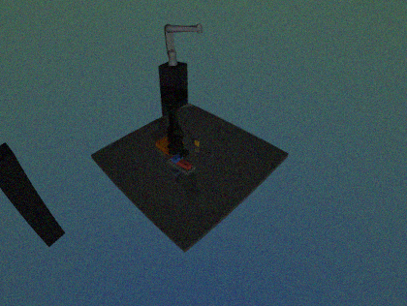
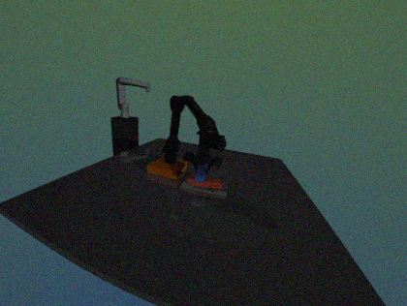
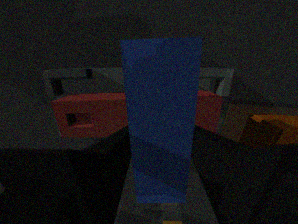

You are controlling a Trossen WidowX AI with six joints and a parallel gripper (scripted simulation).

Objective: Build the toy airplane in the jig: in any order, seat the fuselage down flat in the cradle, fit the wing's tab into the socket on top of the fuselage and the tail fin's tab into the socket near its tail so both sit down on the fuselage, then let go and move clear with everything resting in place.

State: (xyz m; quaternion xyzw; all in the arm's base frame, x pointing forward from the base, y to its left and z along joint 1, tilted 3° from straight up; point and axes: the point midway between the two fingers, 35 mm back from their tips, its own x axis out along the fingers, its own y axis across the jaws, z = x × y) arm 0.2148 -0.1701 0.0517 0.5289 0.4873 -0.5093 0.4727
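The blue wing (image 3: 161,120) is held flat in the end effector (image 2: 203,167), which is clamped on it, its long face filling the middle of the wrist view. It is carried crosswise over the fuselage, presumably so that the tab on its underside can be brought down into a socket; the tab itself is not visible.

Just below and behind the wing lies the red fuselage (image 3: 90,116), set flat in the grey cradle (image 3: 55,80), whose walls rise at both ends to keep the body from sliding while parts are pressed in. A dark square socket (image 3: 72,119) shows on the fuselage near its left end in the wrist view. Whether the wing is already touching the fuselage cannot be told.

Beside the cradle, toward the far corner of the surface (image 2: 291,232), sits an orange tray (image 2: 167,168). A small yellow piece (image 1: 197,143), likely the tail fin, rests on the surface just beside the jig, toward the right corner in the top view.
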